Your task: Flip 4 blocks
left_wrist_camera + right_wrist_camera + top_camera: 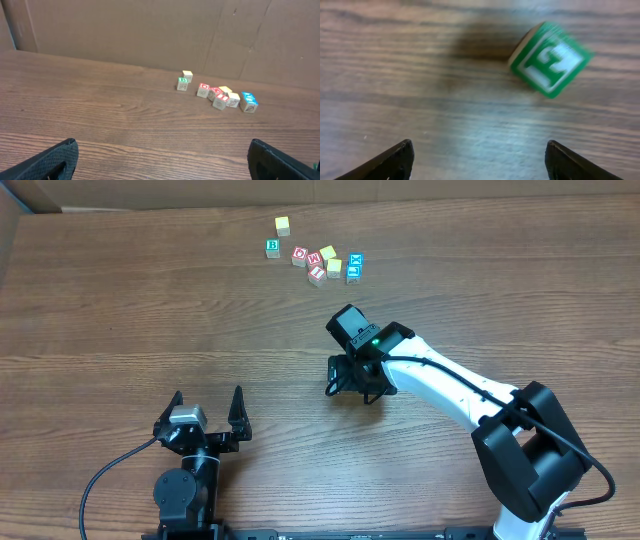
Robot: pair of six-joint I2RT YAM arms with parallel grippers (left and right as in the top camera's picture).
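Note:
A green-framed block [550,59] with a white letter lies tilted and blurred on the wood, beyond my right gripper [477,150] and off to its right. That gripper is open, and only bare table shows between its fingers. From overhead, my right gripper [331,376] is at mid-table and its body hides this block. Several more blocks sit in a cluster at the far side: a green one [272,248], a red one [299,255], a blue X block [356,260] and pale ones [282,225]. My left gripper [208,398] stands open near the front edge, far from them.
A brown cardboard wall [150,30] runs behind the far cluster, whose green block [183,84] and blue block [248,101] show in the left wrist view. My left gripper [162,150] frames bare wood. A black cable [100,480] trails by the left arm's base.

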